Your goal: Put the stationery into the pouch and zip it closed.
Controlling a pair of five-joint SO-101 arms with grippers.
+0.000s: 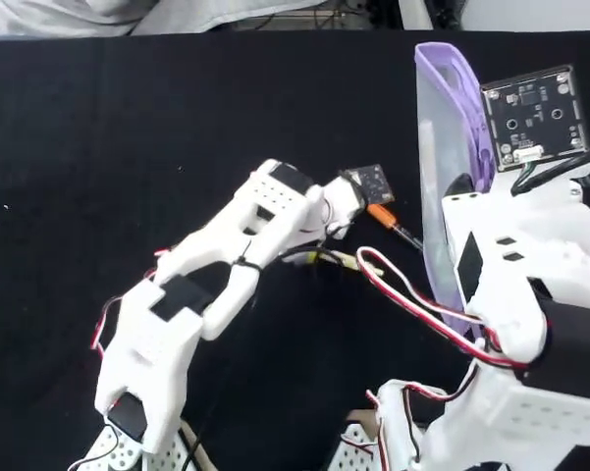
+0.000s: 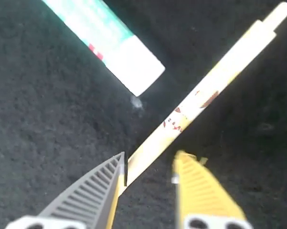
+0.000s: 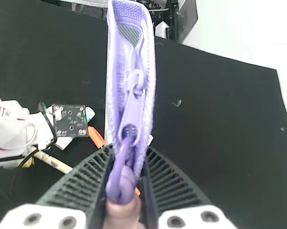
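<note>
While the left gripper [image 2: 150, 160] sits low over the black surface [image 2: 47, 133], its fingers are spread, a grey finger [image 2: 95, 191] on one side and a yellow finger [image 2: 200, 191] on the other. The end of a cream pen [image 2: 205, 90] lies between them, close against the grey one and apart from the yellow one. The pen runs away from the fingers at a slant, flat on the surface. Beyond it, apart from the pen, lies a green-and-white tube [image 2: 110, 43] (what kind of stationery it is I cannot tell).

The right gripper [image 3: 129, 149] has its fingers pressed onto the lilac pouch [image 3: 126, 71], pinching its near end from both sides. The pouch is held up in the air, its zip pull [image 3: 129, 119] hanging down the middle toward the fingers. In the high view it rises at the right side of the surface, with an orange-handled screwdriver [image 1: 381, 214] lying between it and the left arm's wrist.
</note>
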